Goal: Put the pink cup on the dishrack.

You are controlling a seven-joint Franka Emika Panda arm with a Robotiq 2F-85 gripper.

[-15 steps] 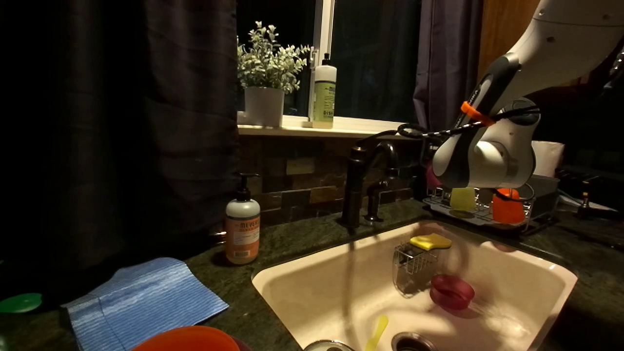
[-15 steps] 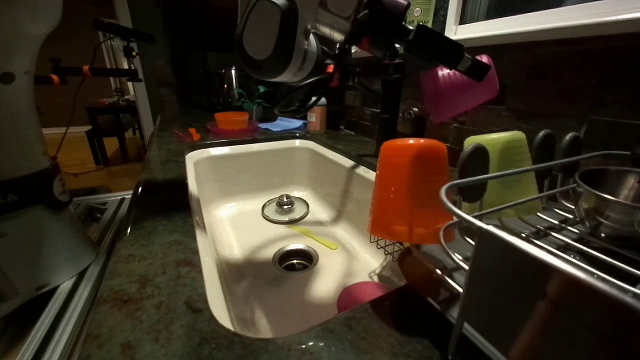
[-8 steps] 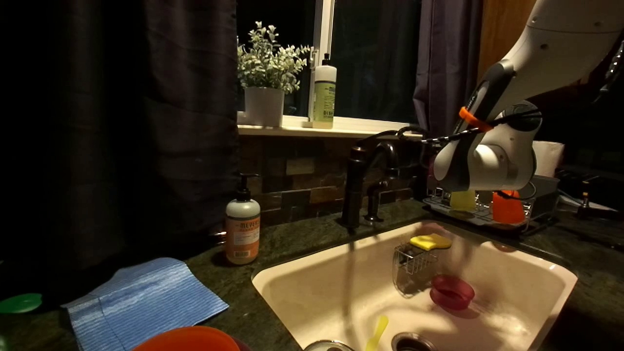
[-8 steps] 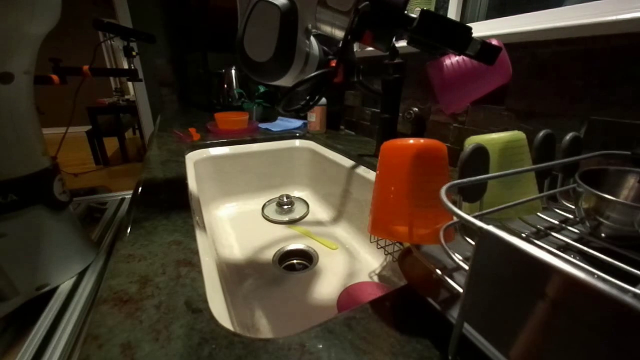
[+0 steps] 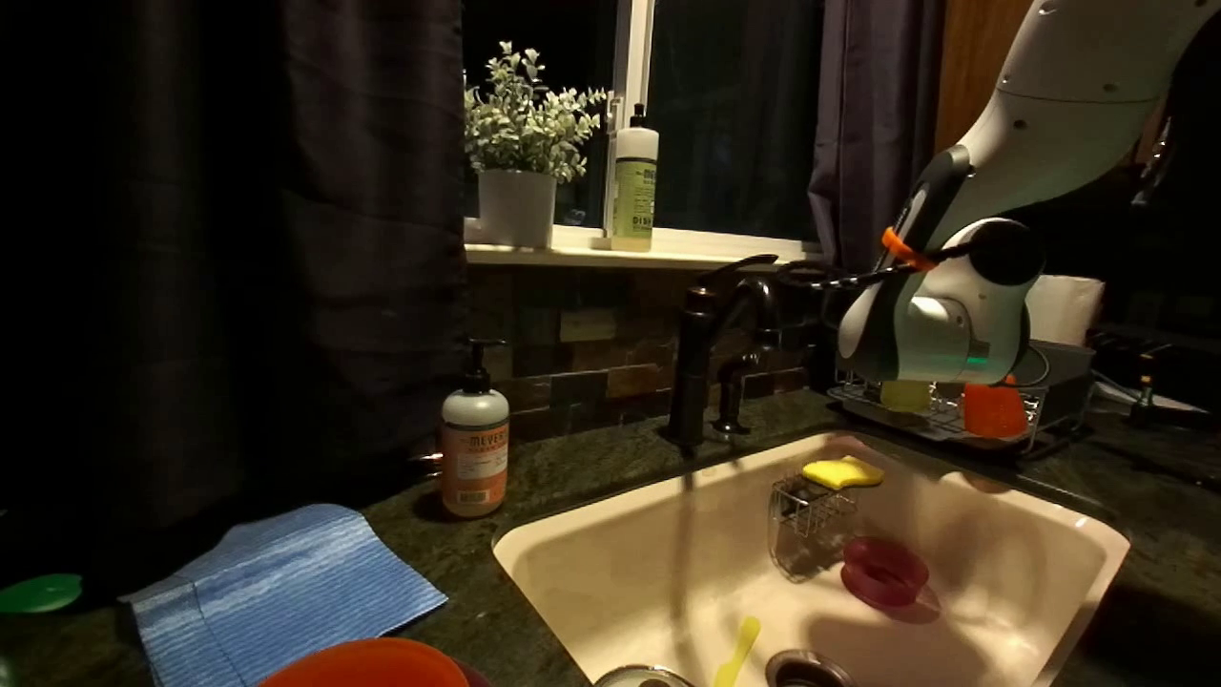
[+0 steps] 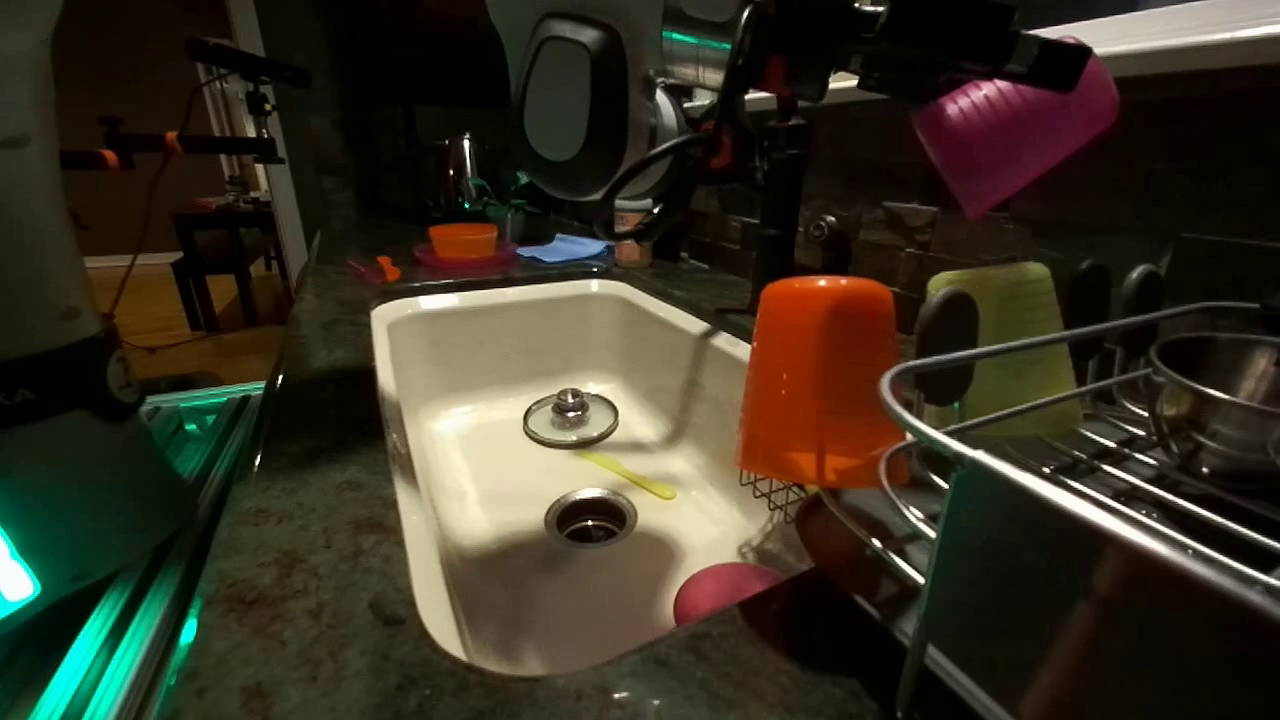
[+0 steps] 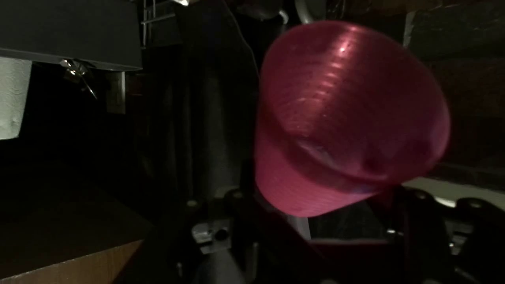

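In an exterior view, the fingers [image 6: 1056,62] are clamped on the pink cup [image 6: 1030,135], tilted in midair, higher than the dishrack [image 6: 1060,500] at right. In an exterior view, the arm [image 5: 930,334] partly hides 2 cups [image 5: 995,412] on the dishrack. In the wrist view, the fingers flank the pink cup.

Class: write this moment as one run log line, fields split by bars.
hand: shut on pink cup | pink cup: tilted, airborne | dishrack: holds orange cup, green cup, metal pot | placement: pending
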